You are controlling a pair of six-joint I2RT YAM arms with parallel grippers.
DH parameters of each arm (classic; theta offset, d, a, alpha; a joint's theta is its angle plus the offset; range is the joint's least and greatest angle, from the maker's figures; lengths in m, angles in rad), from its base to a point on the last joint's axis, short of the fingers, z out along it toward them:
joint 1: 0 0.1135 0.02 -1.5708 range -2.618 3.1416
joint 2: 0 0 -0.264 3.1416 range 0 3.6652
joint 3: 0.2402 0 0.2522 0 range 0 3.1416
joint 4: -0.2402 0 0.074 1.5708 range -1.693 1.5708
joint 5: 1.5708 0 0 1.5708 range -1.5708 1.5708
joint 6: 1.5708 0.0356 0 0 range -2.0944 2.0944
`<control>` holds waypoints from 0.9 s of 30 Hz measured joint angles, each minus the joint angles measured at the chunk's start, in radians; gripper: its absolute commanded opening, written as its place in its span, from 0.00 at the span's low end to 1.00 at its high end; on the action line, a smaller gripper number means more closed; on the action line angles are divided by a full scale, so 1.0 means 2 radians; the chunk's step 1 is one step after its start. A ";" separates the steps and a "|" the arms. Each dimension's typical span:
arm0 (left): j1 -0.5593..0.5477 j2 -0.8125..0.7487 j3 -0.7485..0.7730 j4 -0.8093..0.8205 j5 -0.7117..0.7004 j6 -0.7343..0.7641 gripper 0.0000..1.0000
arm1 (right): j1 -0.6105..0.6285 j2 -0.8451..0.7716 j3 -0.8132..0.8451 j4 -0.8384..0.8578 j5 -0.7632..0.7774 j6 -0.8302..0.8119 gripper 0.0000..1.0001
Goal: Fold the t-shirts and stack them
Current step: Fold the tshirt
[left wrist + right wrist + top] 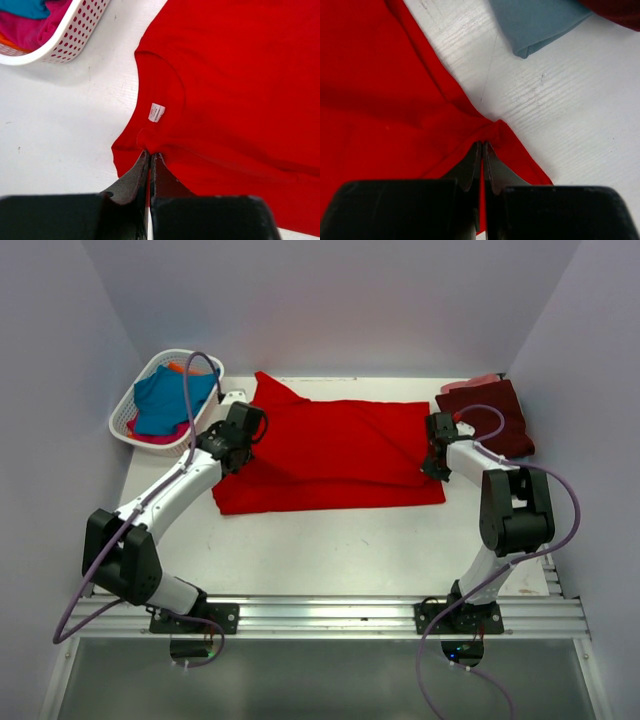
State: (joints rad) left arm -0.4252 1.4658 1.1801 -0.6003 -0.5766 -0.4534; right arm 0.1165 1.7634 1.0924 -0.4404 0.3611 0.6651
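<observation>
A large bright red t-shirt (pixel 335 455) lies spread across the middle of the white table (pixel 330 540), its near half partly folded. My left gripper (pixel 232 448) is shut on the shirt's left edge, pinching cloth by the collar (pixel 160 92) near the white label (pixel 156 112). At the shirt's right edge my right gripper (pixel 436 462) is shut on a raised fold of red cloth (pixel 492 131). A dark maroon t-shirt (pixel 490 415) lies folded at the back right, with a pale blue one (pixel 535 22) beneath it.
A white lattice basket (pixel 135 405) at the back left holds teal (pixel 165 400), pink (pixel 25 30) and orange t-shirts. Grey walls close in the table on three sides. The arms' base rail (pixel 330 615) runs along the near edge.
</observation>
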 measured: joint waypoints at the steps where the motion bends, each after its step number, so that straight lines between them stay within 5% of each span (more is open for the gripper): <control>1: 0.001 0.002 0.000 0.004 0.000 0.000 0.00 | 0.000 0.000 0.000 0.000 -0.001 0.000 0.00; 8: 0.010 0.025 0.000 0.031 0.005 0.000 0.00 | 0.000 0.000 0.001 0.002 -0.002 0.001 0.06; 10: 0.013 0.034 0.000 0.038 0.007 0.000 0.00 | 0.000 0.000 0.001 0.004 -0.002 0.004 0.31; 11: 0.015 0.038 0.000 0.042 0.008 0.000 0.02 | 0.000 0.000 0.001 0.005 -0.003 0.005 0.61; 12: 0.017 0.042 0.000 0.047 0.008 -0.001 0.35 | 0.000 0.000 0.001 0.006 -0.003 0.007 0.71; 14: 0.021 0.049 0.000 0.060 0.008 0.000 0.71 | 0.000 0.000 0.001 0.011 -0.005 0.004 0.90; 15: 0.023 0.051 0.000 0.067 0.008 -0.003 1.00 | 0.000 -0.003 -0.002 0.018 -0.006 0.003 0.92; 24: 0.034 0.047 -0.011 0.175 0.019 -0.013 1.00 | 0.000 -0.124 -0.050 0.058 -0.024 -0.006 0.99; 27: 0.034 0.036 -0.019 0.190 0.038 -0.021 1.00 | 0.000 -0.165 -0.064 0.070 -0.041 -0.014 0.92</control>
State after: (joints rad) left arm -0.3576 1.5372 1.1423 -0.2211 -0.5003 -0.4957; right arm 0.1165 1.4342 0.9649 -0.3004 0.2783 0.6376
